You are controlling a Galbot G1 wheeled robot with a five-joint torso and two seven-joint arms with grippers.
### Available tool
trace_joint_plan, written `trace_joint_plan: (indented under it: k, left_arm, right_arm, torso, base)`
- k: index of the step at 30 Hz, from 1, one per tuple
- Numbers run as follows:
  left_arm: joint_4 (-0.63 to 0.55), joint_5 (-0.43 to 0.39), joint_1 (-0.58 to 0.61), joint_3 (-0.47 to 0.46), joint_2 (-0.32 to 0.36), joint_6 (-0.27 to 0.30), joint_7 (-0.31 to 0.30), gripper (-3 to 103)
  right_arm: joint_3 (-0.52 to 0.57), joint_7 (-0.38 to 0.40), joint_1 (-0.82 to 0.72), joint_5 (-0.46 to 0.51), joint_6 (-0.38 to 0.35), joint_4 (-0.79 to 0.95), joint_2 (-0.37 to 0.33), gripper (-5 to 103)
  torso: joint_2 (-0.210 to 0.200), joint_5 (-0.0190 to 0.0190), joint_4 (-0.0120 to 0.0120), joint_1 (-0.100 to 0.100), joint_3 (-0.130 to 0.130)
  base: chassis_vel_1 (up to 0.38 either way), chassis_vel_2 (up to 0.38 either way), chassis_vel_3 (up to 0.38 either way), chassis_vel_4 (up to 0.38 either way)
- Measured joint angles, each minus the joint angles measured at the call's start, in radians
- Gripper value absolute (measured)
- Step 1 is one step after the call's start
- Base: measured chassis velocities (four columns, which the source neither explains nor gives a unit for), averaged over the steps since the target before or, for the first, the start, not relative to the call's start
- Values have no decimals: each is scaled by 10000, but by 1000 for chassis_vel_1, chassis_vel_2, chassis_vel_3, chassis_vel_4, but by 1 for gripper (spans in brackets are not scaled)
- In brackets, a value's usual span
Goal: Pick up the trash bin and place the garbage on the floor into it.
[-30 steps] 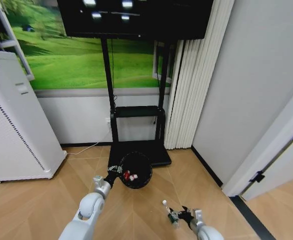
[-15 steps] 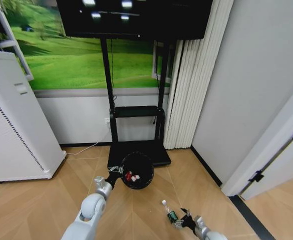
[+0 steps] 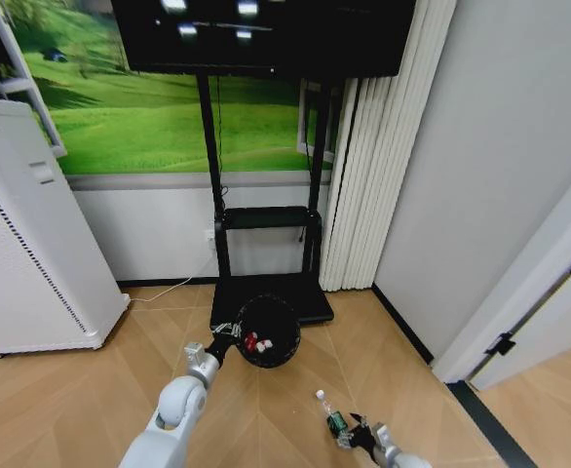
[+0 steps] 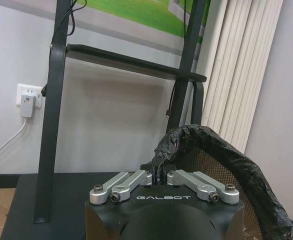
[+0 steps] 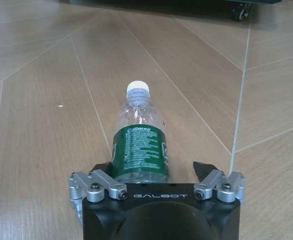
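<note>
bin held, last piece of litter lined up for a grasp

head view: the left gripper [image 3: 229, 334] holds the small round black trash bin [image 3: 266, 331] at centre, red-and-white scraps [image 3: 254, 343] inside; the clear plastic bottle [image 3: 328, 414] lies on the tan herringbone floor [image 3: 100, 390] at lower right.
left wrist view: jaws pinch the crinkly bag rim [image 4: 159, 162].
right wrist view: the right gripper [image 5: 156, 172] straddles the bottle, jaws spread; closing on it looks next.

Black bin [image 3: 266, 332], green-labelled bottle [image 5: 139, 148], tan herringbone floor [image 5: 41, 100]

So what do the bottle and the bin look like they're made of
The bottle: thin clear plastic, glossy, see-through, with a green printed label and white cap. The trash bin: apparently dark mesh, judging by the fine perforated wall, lined with a crinkly, slightly shiny black plastic bag folded over its rim.
</note>
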Motion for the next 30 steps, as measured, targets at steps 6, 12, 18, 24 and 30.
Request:
trace_joint_plan:
  k: [6, 12, 18, 24, 30]
  left_arm:
    - [7, -19, -62, 40, -4, 0, 5, 7]
    - [128, -59, -138, -23, -77, 2, 7, 7]
    - [316, -60, -161, -184, -154, -10, 8, 7]
    - [794, -981, -306, -331, -388, -12, -79, 7]
    - [1323, -1443, -488, -152, -728, 54, -282, 7]
  right_arm:
    - [-18, 89, -58, -33, 31, -24, 71, 64]
    - [47, 197, -185, -68, 180, 316, 10, 42]
    - [586, 511, -322, 422, 140, 1568, -347, 33]
    - [1736, 1612, -359, 2418, -621, 4459, -730, 27]
    - [2038, 1962, -342, 2949, -1154, 6066, -743, 27]
  torso:
    - [0, 1, -1, -1, 0]
    - [0, 6, -1, 0, 0]
    - [0, 2, 1, 0, 0]
    - [0, 0, 2, 0, 0]
    - [0, 0, 0, 0, 0]
  base:
    - [0, 0, 0, 0]
    - [0, 0, 0, 0]
    - [0, 0, 0, 0]
    - [0, 0, 0, 0]
    - [0, 0, 0, 0]
